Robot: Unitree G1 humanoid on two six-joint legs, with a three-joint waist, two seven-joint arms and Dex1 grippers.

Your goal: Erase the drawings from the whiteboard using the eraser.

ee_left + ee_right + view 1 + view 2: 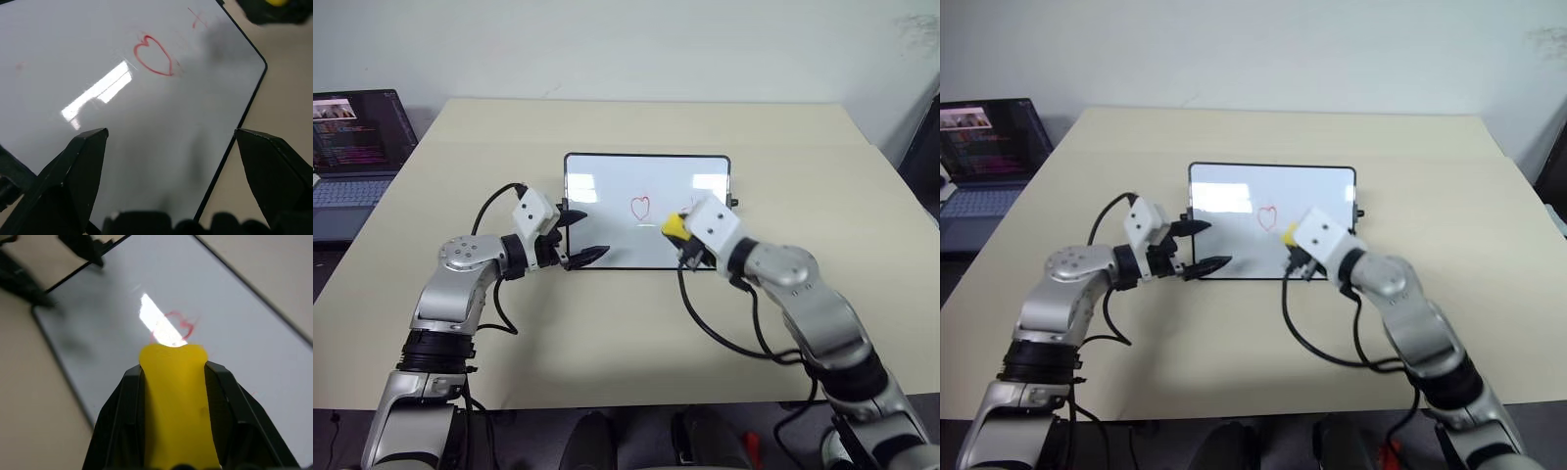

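Small whiteboard [607, 240] propped up at the middle of a beige table [803, 157], long axis running left to right. Red heart drawing [640, 208] near the board's centre, unerased; fainter red scribble [197, 19] just to its right, close to the right gripper.

Right gripper [683, 235] over the right part of the board, fingers pressed against the sides of the yellow eraser [674, 227], pinching it lengthwise so the yellow tip juts out beyond the fingertips. In the right wrist view, eraser tip [172, 357] pointing straight at the heart, partly washed out there by a glare streak; heart just beyond the tip, apart from it. Contact between eraser and board surface impossible to judge.

Left gripper [579, 238] at the board's left short edge, fingers spread wide, one over the board's left margin and one at its lower left corner, holding nothing; probably there to steady the board.

Key relation: heart lying a little to the left of the eraser and slightly farther away, between the two grippers, nearer the right one. Likely next need: a short sweep of the eraser leftward along the board's long axis, pressed against the surface, then back right for the scribble.

Open laptop [352, 147] at the far left, off the table's edge, well apart from the work.
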